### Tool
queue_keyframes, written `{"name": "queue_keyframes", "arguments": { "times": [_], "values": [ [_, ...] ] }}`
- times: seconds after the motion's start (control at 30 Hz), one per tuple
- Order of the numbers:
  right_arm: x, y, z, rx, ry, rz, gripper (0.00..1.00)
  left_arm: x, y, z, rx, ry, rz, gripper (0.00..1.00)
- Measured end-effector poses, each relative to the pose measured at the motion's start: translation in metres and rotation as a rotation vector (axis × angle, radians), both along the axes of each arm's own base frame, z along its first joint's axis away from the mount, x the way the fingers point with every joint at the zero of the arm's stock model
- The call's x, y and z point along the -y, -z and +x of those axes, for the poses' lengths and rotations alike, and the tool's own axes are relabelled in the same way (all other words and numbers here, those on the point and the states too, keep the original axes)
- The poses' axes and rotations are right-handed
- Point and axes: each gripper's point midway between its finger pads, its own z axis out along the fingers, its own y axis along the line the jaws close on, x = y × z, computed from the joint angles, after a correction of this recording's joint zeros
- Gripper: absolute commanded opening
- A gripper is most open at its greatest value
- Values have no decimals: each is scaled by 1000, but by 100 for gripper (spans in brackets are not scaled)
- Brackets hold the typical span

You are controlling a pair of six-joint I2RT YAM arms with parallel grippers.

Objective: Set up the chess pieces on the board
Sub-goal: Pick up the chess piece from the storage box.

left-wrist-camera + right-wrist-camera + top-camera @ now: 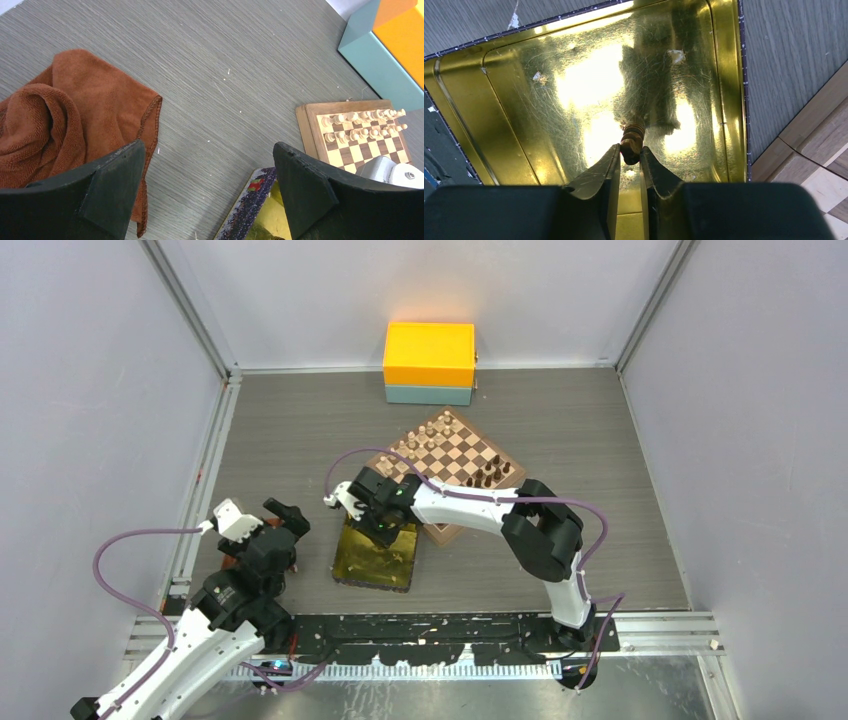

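Observation:
My right gripper hangs over the gold tray, its two fingertips pressed against the sides of a small dark-brown chess piece that rests on the tray floor. From above, the right gripper sits at the tray's far end, beside the near corner of the board. Dark chess pieces stand along the board's right side and pale ones along its far left side. My left gripper is open over bare table, holding nothing.
A rust-brown cloth lies crumpled under the left gripper's left finger. An orange box on a teal base stands against the back wall. The tray's speckled rim and the board's corner show in the left wrist view.

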Motion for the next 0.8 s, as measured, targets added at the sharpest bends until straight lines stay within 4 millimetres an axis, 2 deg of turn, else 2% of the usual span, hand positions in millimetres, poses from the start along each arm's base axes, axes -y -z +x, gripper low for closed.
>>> {"name": "queue_keyframes", "arguments": {
  "times": [0.13,0.8],
  "values": [
    [1,0,1,5,8,-3,1,0,0,0,0,0,0,100],
    [1,-4,13,104,102,-24,1,0,0,0,-2,0,0,100]
  ]
}}
